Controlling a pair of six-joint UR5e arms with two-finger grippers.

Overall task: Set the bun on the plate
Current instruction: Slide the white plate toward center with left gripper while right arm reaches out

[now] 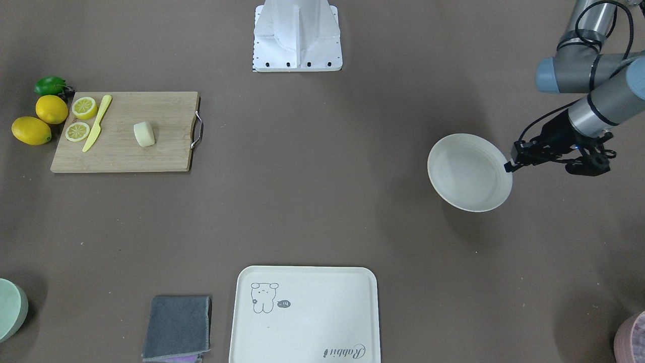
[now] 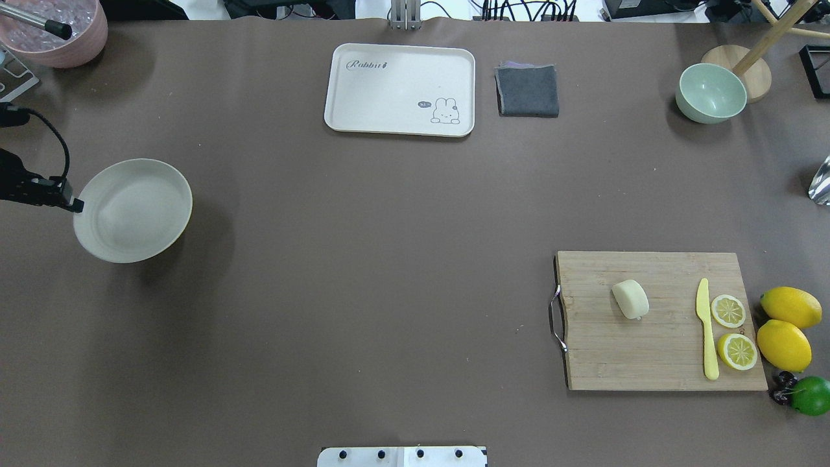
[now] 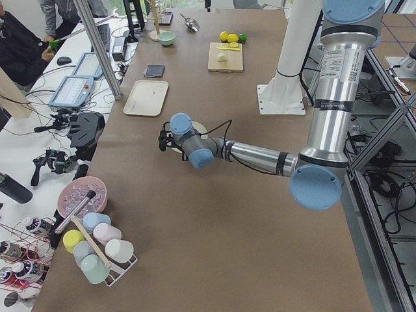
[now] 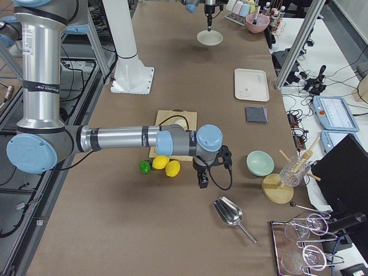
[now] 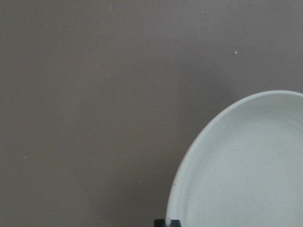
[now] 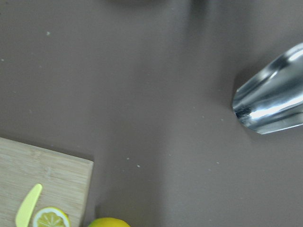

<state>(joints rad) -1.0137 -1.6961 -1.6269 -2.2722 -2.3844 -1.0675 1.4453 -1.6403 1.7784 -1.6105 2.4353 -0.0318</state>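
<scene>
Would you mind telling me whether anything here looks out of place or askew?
Only the plate: the left gripper pinches its rim, and it seems tilted, lifted off the table, judging by its offset shadow. Nothing looks spilled or damaged.

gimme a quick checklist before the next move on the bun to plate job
1. The bun lies free on the cutting board: ok.
2. The plate is empty: ok.
3. The left pincer grips the plate's rim: ok, so it appears.
4. The right pincer is above the bun: not ok, it hangs off the board, beyond the lemons.
5. The right pincer is open: cannot tell.
6. The knife lies apart from the bun: ok.
</scene>
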